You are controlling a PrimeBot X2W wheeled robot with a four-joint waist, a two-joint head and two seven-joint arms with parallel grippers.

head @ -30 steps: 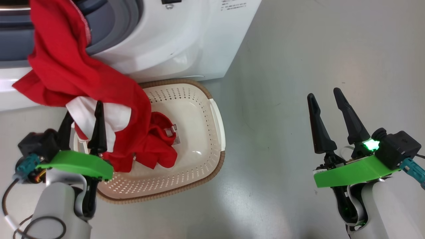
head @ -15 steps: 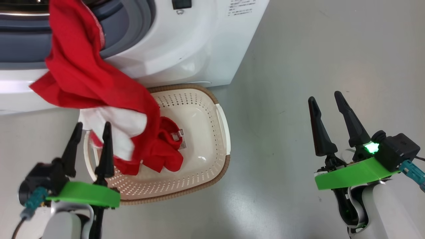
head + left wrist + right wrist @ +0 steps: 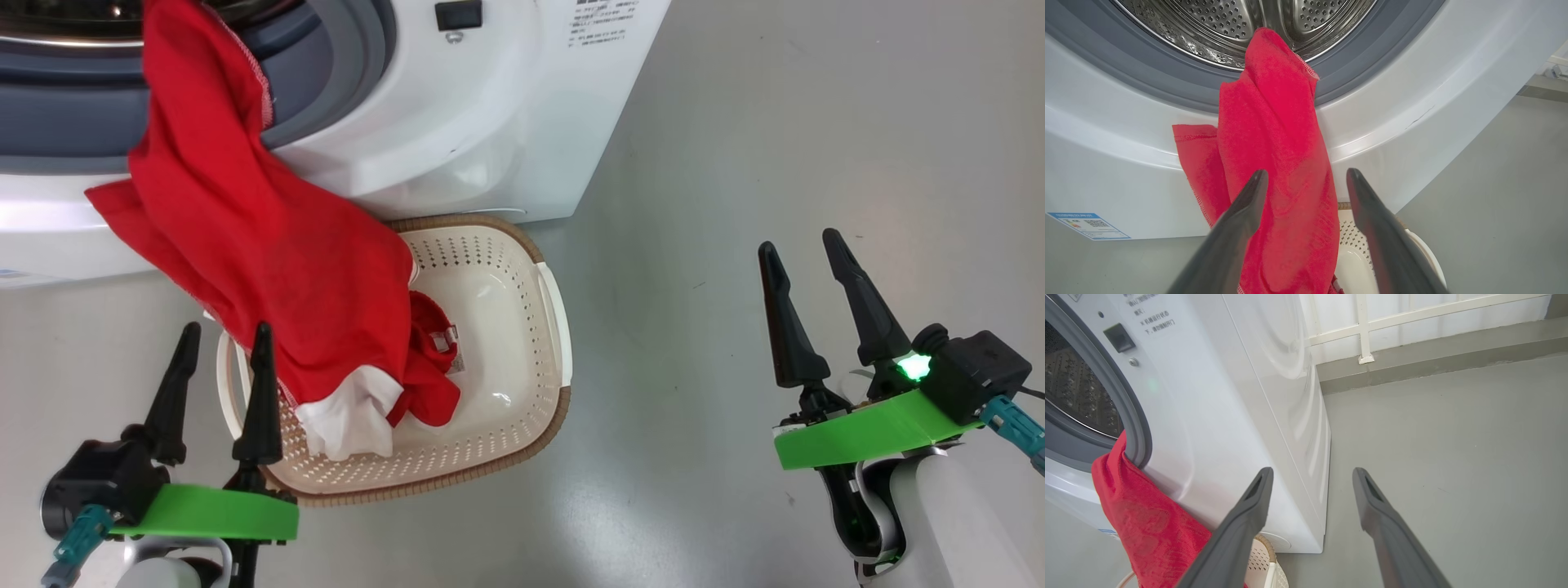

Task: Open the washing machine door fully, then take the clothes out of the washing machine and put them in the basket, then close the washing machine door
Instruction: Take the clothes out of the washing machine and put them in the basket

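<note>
Long dark fingers; green wrist plates; pale forearms; teal connectors; green light

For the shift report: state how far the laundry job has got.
Done: the washing machine stands open, and a red piece lies in the basket. In hand: a second red garment hangs from the drum into the basket; the left gripper and right gripper are open, empty. Left: free its top end, close the door.

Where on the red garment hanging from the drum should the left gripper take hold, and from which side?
Likely the bunched fold crossing the grey gasket, from the front with the open left gripper: there the cloth is narrow, and its lower end is already in the basket.
</note>
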